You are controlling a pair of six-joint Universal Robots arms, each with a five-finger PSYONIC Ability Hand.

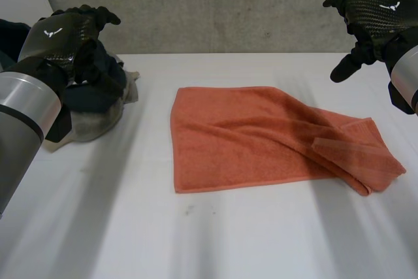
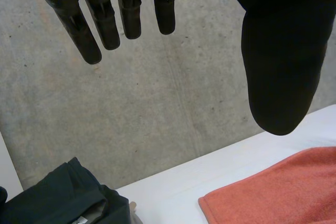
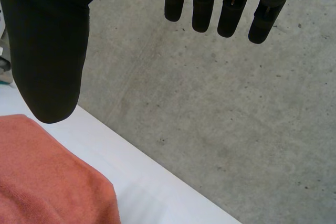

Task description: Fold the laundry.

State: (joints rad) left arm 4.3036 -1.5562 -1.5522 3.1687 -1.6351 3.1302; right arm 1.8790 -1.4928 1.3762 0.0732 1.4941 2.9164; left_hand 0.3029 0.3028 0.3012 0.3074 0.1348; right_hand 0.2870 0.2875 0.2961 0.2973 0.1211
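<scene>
An orange towel (image 1: 261,138) lies on the white table (image 1: 215,240) at the middle, its right end rumpled and folded back on itself. Its corners also show in the left wrist view (image 2: 278,190) and the right wrist view (image 3: 47,177). My left hand (image 1: 68,37) hangs raised at the left, above a pile of dark clothes, fingers (image 2: 105,19) straight and empty. My right hand (image 1: 375,14) is raised at the far right, above and behind the towel's rumpled end, fingers (image 3: 231,3) straight, holding nothing.
A pile of dark and beige laundry (image 1: 98,99) sits at the table's left, behind my left arm; its dark cloth (image 2: 63,198) lies under the left hand. A grey concrete wall (image 1: 215,4) stands behind the table's far edge.
</scene>
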